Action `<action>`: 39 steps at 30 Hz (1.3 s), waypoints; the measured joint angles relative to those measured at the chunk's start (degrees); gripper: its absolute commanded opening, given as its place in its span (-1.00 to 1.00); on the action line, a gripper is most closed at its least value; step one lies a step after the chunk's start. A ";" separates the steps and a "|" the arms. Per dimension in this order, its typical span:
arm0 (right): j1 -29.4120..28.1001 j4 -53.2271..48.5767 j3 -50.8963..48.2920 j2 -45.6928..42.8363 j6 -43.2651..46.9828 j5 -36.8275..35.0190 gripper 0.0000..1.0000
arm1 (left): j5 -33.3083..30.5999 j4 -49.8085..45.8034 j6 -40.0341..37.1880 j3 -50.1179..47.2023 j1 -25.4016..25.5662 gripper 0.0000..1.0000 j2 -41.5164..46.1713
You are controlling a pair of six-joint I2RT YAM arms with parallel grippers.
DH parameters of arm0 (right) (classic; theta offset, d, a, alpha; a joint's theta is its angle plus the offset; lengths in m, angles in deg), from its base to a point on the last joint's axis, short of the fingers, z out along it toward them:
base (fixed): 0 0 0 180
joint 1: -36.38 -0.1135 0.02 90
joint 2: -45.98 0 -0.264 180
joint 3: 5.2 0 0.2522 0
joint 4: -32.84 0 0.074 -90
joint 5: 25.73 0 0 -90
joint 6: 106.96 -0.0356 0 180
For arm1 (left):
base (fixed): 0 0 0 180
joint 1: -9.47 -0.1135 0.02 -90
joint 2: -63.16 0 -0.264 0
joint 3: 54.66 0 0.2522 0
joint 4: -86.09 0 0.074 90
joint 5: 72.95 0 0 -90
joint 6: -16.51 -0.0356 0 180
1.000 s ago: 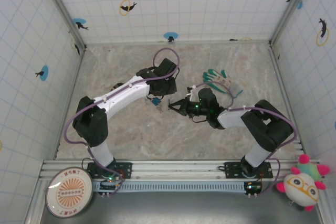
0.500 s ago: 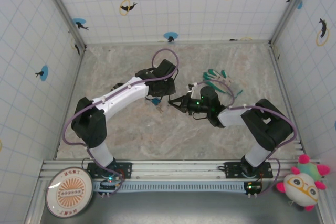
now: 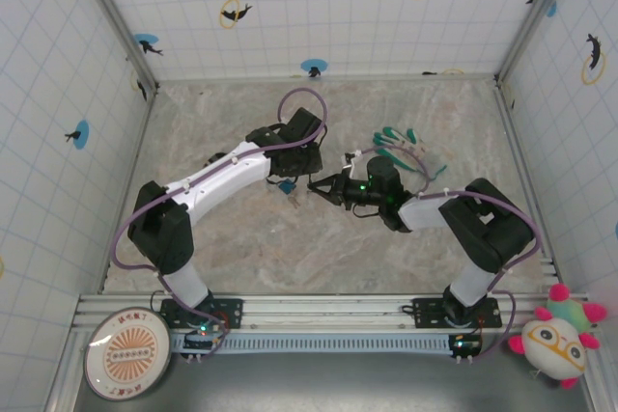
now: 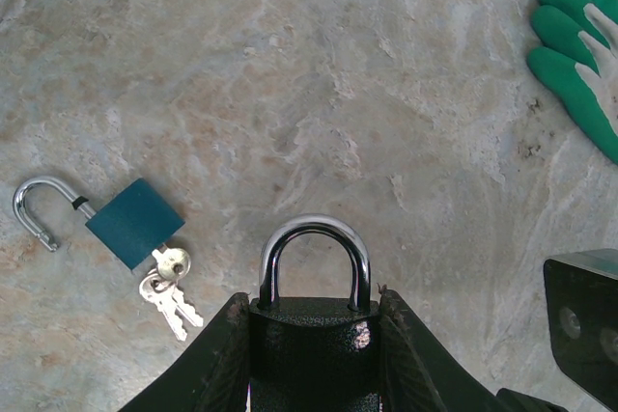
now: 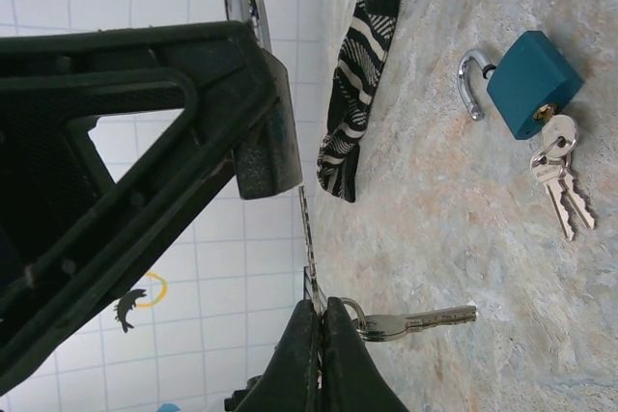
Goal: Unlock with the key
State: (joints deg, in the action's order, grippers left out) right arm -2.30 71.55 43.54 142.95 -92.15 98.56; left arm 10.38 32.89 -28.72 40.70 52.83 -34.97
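Left gripper (image 4: 311, 301) clamped on black padlock (image 4: 311, 344), shackle shut; right gripper (image 5: 320, 320) pinched closed on key (image 5: 425, 319), near padlock; key not yet inserted; unlocking remained, by my judgement.

Green-and-white glove (image 3: 406, 149) on the marble table (image 3: 241, 113); plush toy (image 3: 558, 335) beyond its near-right corner.
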 measured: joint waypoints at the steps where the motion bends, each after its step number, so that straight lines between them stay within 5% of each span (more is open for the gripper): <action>1: 0.00 0.02 0.00 0.00 0.00 0.02 -1.00 | 0.02 0.00 0.00 -0.09 0.00 -1.00 0.00; 39: 1.57 2.03 0.90 1.36 -1.22 0.26 -1.00 | -0.48 3.19 -0.02 -1.14 0.15 -1.00 0.00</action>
State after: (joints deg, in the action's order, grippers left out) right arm -0.72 73.58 44.44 144.31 -93.38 98.82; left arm 9.90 36.08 -28.74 39.57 52.98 -34.97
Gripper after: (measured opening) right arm 0.053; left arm 0.333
